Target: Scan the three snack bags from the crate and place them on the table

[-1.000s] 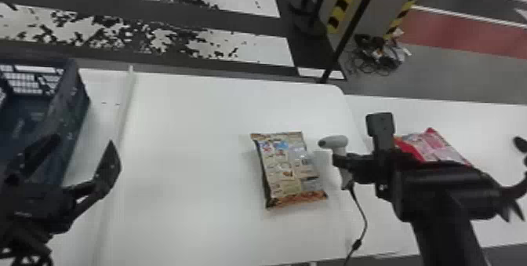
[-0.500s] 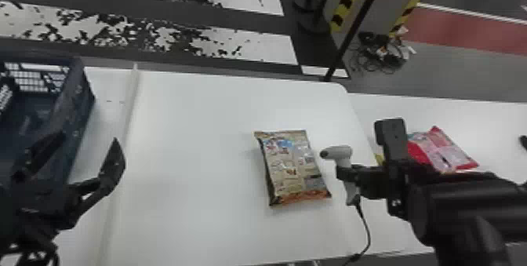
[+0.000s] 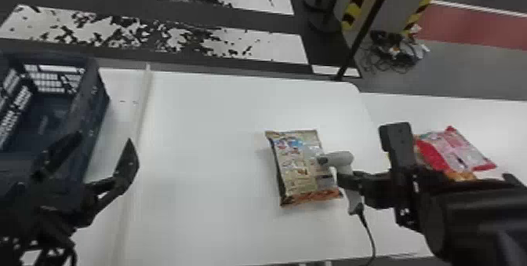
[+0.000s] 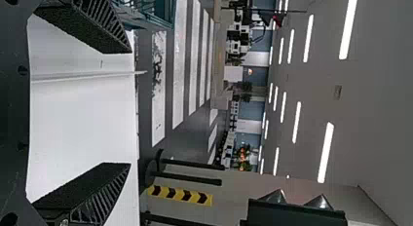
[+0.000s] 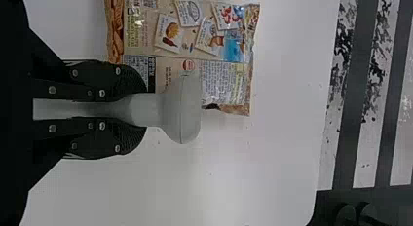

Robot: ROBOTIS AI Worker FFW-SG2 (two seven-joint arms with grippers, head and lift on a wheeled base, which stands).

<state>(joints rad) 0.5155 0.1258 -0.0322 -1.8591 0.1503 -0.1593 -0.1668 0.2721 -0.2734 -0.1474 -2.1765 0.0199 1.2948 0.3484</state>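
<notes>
With R claw [image 5: 144,109], gripping scanner [image 3: 341,160] by its handle, fingers narrow round it; aiming its head over R side of tan bag [image 3: 298,167], unclear if touching. Seeing that bag lying flat on surface [image 3: 204,167], printed side up, just in from R edge, approx. midway betw. near & far edges. Holding L claw [image 4: 130,107] wide, nothing in it, nr. L edge by crate [image 3: 94,104]. Seeing red bag [image 3: 455,151] lying past surface's R edge, on adjoining white top [image 3: 498,128], w/ orange packet [image 3: 460,175] partly hidden by R arm.

Prob. doing scan step on tan bag, poss. last of 3. Next, needing to line scanner up w/ code & get a read, then moving scanner aside & setting bag w/ others. Risking a miss if pointing off bag's edge or catching glare.
</notes>
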